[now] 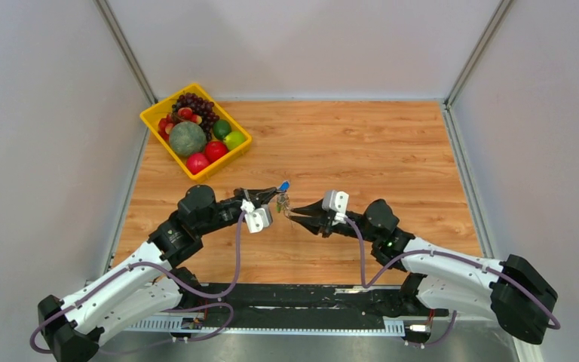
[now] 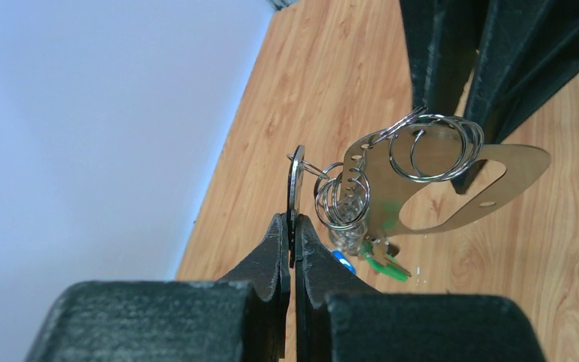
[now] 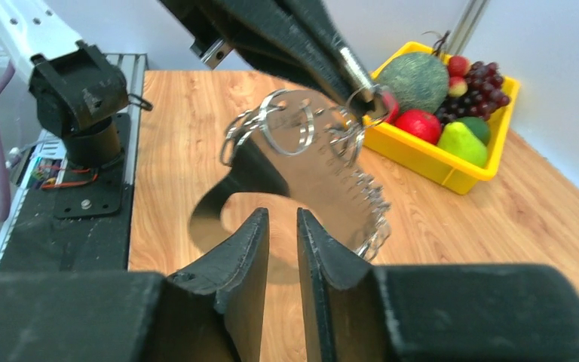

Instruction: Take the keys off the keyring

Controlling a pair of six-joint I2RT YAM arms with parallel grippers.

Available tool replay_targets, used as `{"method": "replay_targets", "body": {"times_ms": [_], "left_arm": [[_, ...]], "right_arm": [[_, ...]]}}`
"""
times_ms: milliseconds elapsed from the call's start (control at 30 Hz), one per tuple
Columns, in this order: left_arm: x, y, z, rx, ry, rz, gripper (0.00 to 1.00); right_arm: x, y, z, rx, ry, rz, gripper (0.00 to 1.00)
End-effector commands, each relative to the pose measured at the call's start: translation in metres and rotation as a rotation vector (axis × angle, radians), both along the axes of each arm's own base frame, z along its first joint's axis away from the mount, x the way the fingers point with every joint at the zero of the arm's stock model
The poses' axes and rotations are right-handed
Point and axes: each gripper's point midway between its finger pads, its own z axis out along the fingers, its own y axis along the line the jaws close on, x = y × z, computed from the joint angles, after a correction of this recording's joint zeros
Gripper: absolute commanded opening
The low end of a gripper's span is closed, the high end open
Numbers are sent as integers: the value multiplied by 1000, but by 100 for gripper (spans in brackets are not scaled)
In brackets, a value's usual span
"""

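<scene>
Keys [image 1: 283,199] hang above the tabletop [image 1: 362,151], centre and towards the near side, between my two pincers. Left pincer [image 1: 274,194] is touching them from the left. Right pincer [image 1: 292,215] is just beside them on the right, slightly nearer me. Bin [image 1: 225,154] with fruit [image 1: 188,139] in it is on the tabletop's far-left corner, well apart. My arm bases are at the near edge.

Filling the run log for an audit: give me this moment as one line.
left fingers: shut on one key | keyring: hanging off it, airborne | right fingers: open, beside keys
</scene>
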Motion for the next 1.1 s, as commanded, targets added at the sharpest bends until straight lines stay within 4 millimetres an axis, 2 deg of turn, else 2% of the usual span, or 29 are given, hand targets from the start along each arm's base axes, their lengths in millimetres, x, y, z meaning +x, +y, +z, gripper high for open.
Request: {"method": "replay_targets", "body": {"times_ms": [0,133,233,400,500,633,733,933,1067], "left_arm": [[-5,-5,19,-39,-72,-49,0],[-8,-7,18,-35,-73,-73,0],[-10,-9,17,-34,-72,-89,0],[-12,-11,17,-33,-74,-107,0],[-13,-11,17,-33,-76,-113,0],[-15,-13,16,-31,-72,-126,0],[-16,-14,15,-30,-74,-135,0],[-21,-16,14,-25,-78,-170,0],[-25,-18,14,-24,-82,-192,0]], "right_arm": [[6,-12,36,106,-50,-77,27],[3,-20,42,147,-74,-87,30],[-10,-9,39,133,-72,11,30],[-8,9,25,68,-3,60,29],[-1,2,29,81,-12,2,29],[7,-12,39,131,-29,-83,37],[13,-18,44,151,-31,-132,37],[20,-17,52,162,-34,-162,34],[16,-14,56,163,-41,-129,32]]}}
